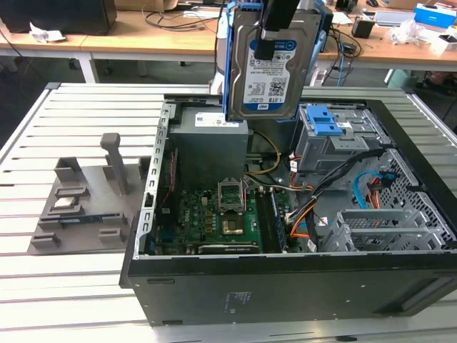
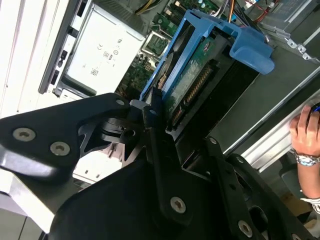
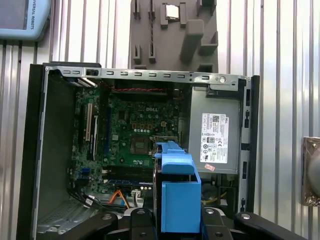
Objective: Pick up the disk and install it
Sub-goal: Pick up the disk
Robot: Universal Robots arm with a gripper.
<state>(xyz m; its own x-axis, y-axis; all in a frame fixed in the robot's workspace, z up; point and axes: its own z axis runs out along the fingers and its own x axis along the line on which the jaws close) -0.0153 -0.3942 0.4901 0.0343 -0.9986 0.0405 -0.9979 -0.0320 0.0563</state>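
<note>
While the claw [image 1: 265,43] clamps it (label outward), the disk [image 1: 271,78] hangs above the case [image 1: 285,275].

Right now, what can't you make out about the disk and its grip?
End effector: exterior view, mostly cut off by the picture's upper border; it covers part of the disk.
Disk label: first wrist view, hidden behind the blue bracket.
Power supply, partly: exterior view, behind the disk.
Hand: second wrist view, cut off at the picture's edge.

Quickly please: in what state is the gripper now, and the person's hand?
Gripper: jaws closed on the disk, held over the open computer case.
Person's hand: beside the case.
</note>
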